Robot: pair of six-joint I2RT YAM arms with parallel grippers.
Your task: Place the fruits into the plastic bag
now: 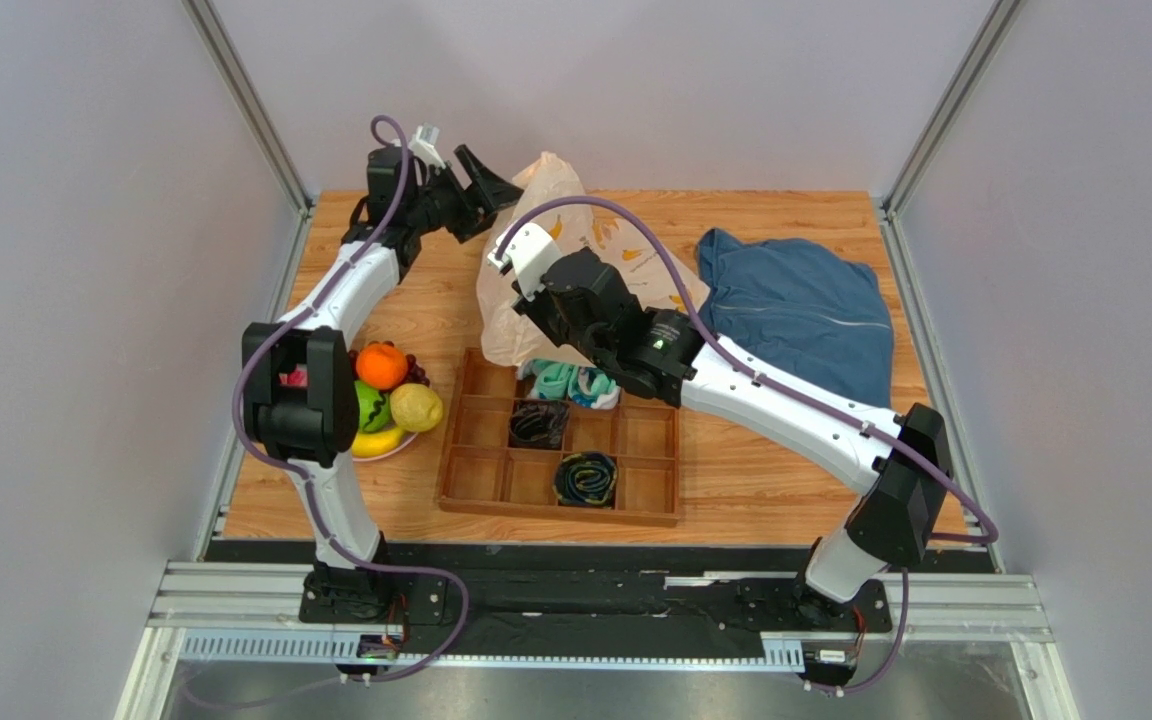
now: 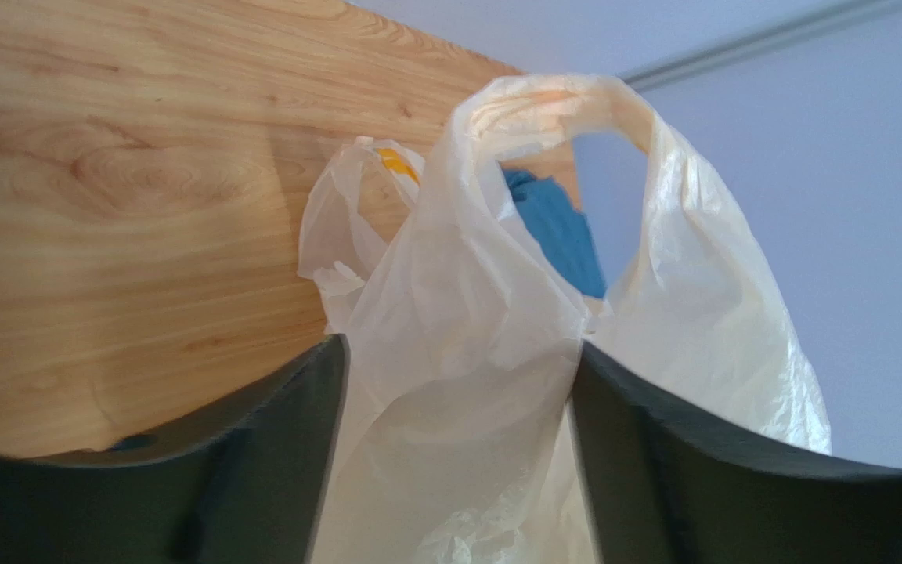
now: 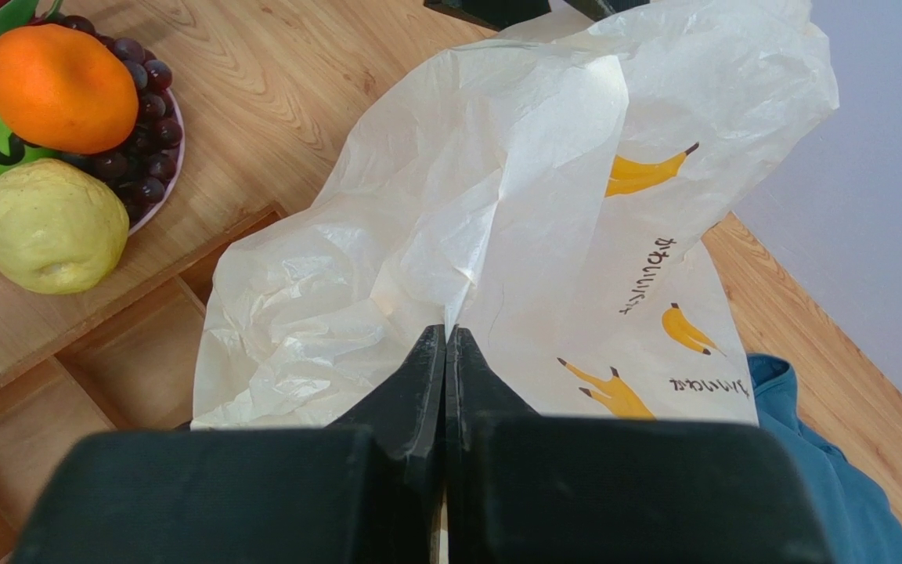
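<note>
The plastic bag, cream-white with printed bananas, stands raised at the back middle of the table. My right gripper is shut on a fold of the bag. My left gripper is open at the bag's top, with the bag's plastic hanging between its wide fingers, below a handle loop. The fruits lie on a plate at the left: orange, lemon, green melon, banana and grapes.
A wooden compartment tray holding rolled socks sits in front of the bag. A blue garment lies at the back right. Grey walls close in the table on three sides.
</note>
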